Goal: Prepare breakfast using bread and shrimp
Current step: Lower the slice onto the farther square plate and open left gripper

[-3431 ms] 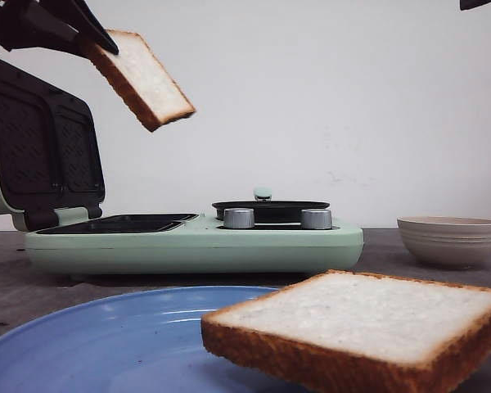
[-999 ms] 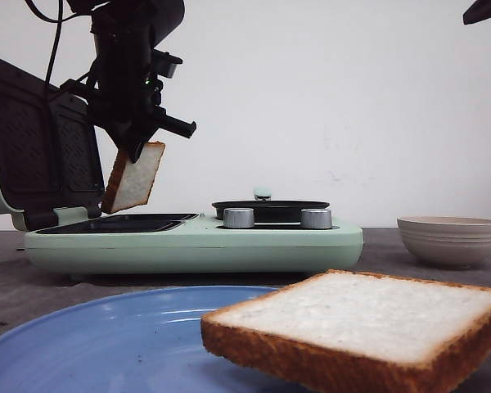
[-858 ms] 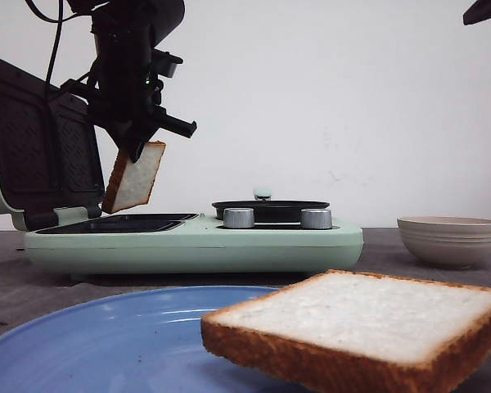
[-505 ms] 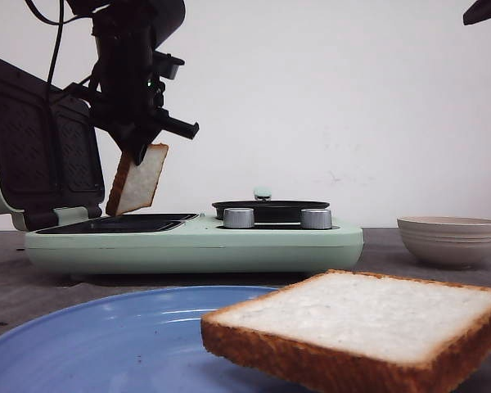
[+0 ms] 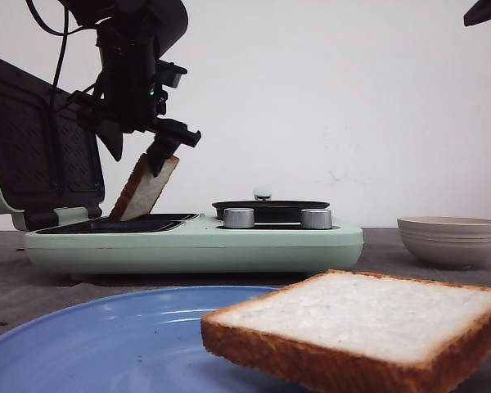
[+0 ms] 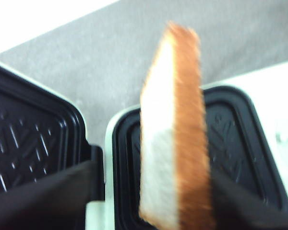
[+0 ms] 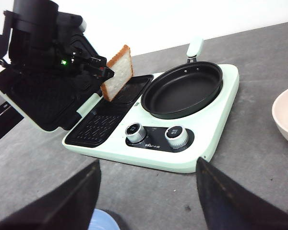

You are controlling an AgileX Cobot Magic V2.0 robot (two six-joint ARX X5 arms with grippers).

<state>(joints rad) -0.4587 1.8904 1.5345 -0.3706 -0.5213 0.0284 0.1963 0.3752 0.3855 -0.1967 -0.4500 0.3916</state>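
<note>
a square slice of white bread [image 5: 368, 323] lay on the blue plate [image 5: 106, 344], and beyond, the left gripper [image 5: 135, 151], fingers spread, hovered beside the top of a tilted bread slice [image 5: 145, 188] leaning on the mint-green sandwich maker's plate [image 5: 119, 223].

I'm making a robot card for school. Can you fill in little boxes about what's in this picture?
left gripper: open, beside the top of one tilted bread slice
slice's lower edge: on the sandwich maker, in one of its two dark plates
lid: up
second slice: flat, on the blue plate
pan: black, nothing in it
bowl: beige, on the table, contents hidden
right gripper: fingers apart, holding nothing
</note>
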